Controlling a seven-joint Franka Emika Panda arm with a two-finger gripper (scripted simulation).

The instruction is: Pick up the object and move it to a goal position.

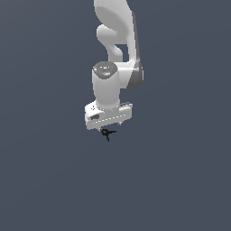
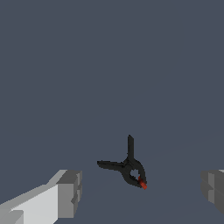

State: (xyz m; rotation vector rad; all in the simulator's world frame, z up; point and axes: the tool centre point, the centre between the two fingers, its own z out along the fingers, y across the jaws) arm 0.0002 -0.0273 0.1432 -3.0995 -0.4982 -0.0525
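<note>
The object (image 1: 107, 133) is a tiny black spindly thing with thin prongs, lying on the flat grey surface just under the white gripper (image 1: 110, 127) in the exterior view. In the wrist view the object (image 2: 129, 168) shows two thin prongs and a small red spot. It lies between the two grey fingertips (image 2: 70, 192), which stand wide apart on either side without touching it. The gripper (image 2: 142, 190) is open and empty, pointing down over the object.
The white arm (image 1: 115, 49) comes down from the top of the exterior view. Only the plain dark grey surface (image 1: 45, 180) shows around it; no goal marker is visible.
</note>
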